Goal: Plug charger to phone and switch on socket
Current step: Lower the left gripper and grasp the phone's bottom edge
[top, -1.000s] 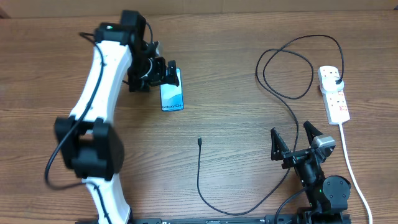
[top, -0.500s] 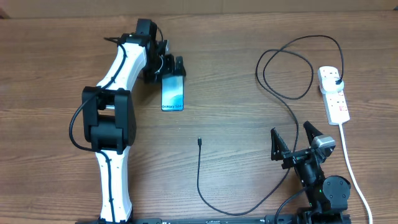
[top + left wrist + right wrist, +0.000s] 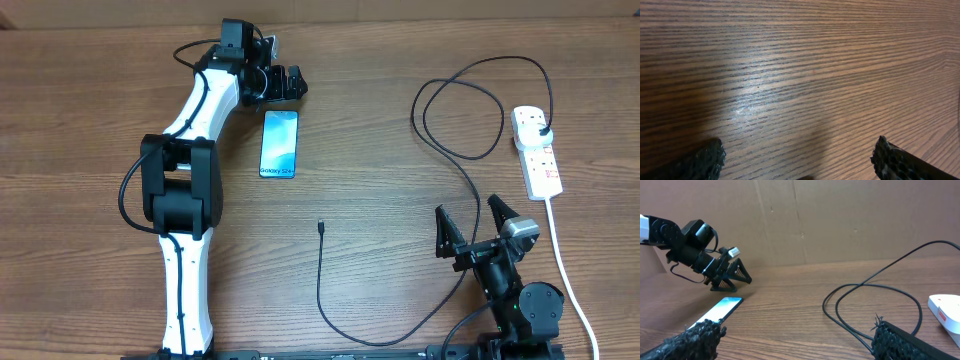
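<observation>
The left tool, spread and empty, has drawn off the phone to just beyond its far end, leaving it flat on the counter and ready for the charger, whose tip lies well apart off the phone's near end, while the right tool waits spread.

Ahead of the left gripper jaws lies brown wood-grain table with a pale glare; far beyond the right gripper jaws rises a creased cardboard wall.
</observation>
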